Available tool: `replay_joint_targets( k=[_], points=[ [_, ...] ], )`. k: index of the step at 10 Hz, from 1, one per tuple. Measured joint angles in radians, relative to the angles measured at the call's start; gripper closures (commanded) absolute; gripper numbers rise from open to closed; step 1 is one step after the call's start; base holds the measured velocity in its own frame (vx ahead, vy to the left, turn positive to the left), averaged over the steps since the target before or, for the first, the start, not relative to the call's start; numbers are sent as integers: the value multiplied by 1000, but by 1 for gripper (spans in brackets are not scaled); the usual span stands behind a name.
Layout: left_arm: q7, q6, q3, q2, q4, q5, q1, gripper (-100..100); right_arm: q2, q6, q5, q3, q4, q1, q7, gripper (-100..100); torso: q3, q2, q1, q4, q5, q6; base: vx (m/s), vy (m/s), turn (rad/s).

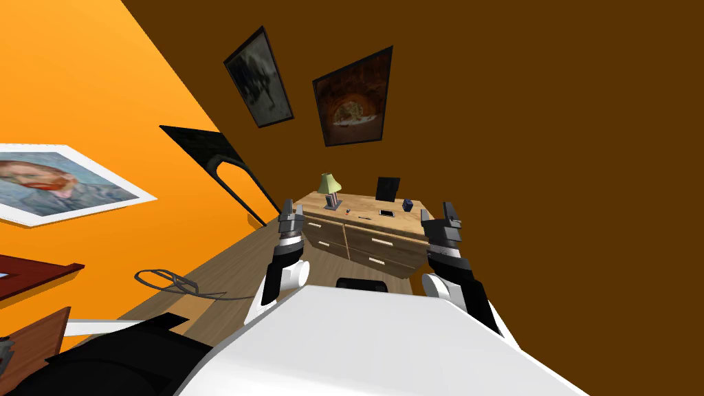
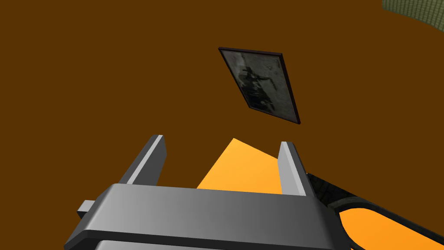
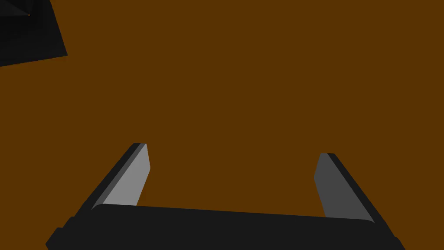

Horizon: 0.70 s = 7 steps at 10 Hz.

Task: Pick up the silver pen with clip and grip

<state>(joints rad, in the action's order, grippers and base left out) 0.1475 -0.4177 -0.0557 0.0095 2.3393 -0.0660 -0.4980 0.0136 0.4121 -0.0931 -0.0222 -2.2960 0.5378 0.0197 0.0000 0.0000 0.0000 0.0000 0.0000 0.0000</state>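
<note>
A wooden dresser (image 1: 382, 242) stands ahead against the brown wall. On its top lies a thin, small sliver (image 1: 364, 218) that looks like the pen; its colour is too small to tell. My left gripper (image 1: 290, 212) is raised in front of the dresser's left end, and my right gripper (image 1: 447, 214) is raised off its right end. Both are well short of the pen. In the left wrist view the left gripper (image 2: 222, 143) is open with nothing between its fingers. The right gripper (image 3: 233, 149) is also open and holds nothing.
The dresser top also carries a green-shaded lamp (image 1: 329, 184), a black frame (image 1: 388, 188), a small dark box (image 1: 408, 204), a flat phone-like slab (image 1: 386, 213) and a tiny red item (image 1: 347, 210). An orange wall runs along the left. A wire loop (image 1: 165, 280) lies on the wood floor.
</note>
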Motion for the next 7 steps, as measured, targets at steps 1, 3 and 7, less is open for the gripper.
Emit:
replay_joint_targets(
  k=[1,3,7],
  points=[
    [0,0,0,0,0,0,0,0,25,7,5,7,2,5,1,-100,1,3,3,0,0,0,-108,100,-74],
    [0,0,0,0,0,0,0,0,78,30,21,26,22,7,2,-100,4,8,8,2,2,0,-125,125,-66],
    [0,0,0,0,0,0,0,0,191,79,74,90,80,17,-7,-100,6,11,11,2,2,0,-137,146,-34]
  ],
)
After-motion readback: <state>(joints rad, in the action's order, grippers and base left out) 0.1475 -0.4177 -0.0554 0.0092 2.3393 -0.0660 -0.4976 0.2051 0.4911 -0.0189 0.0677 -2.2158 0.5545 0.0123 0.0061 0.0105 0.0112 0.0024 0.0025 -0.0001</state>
